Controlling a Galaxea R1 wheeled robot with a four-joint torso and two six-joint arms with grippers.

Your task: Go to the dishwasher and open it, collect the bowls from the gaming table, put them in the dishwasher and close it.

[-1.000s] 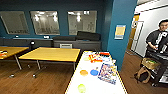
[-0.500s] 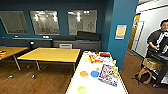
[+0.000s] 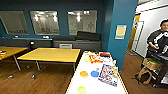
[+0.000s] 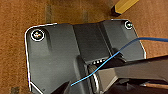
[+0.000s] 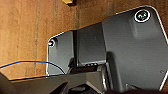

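— Bowls (image 3: 84, 74): where are they?
— On the gaming table (image 3: 88, 85), the long white one running from the lower centre of the head view toward the middle. An orange one and a blue bowl (image 3: 94, 73) lie side by side, just apart, about halfway along. A lime-green bowl (image 3: 81, 89) sits nearer the bottom edge.
— What else is on that table?
— A game box (image 3: 108, 74) just right of the blue bowl, and more boxes (image 3: 99, 58) at the far end.
— And around it?
— A yellow table (image 3: 51, 54) at centre left, another (image 3: 8, 51) at the left edge, wood floor (image 3: 45, 80) beneath. A teal pillar (image 3: 122, 32) stands upper right, and a person (image 3: 158, 41) at the right edge.
— The jaws?
— I cannot tell for either arm; the wrist views show dark plate and a blue cable (image 4: 105, 63) over the floor.
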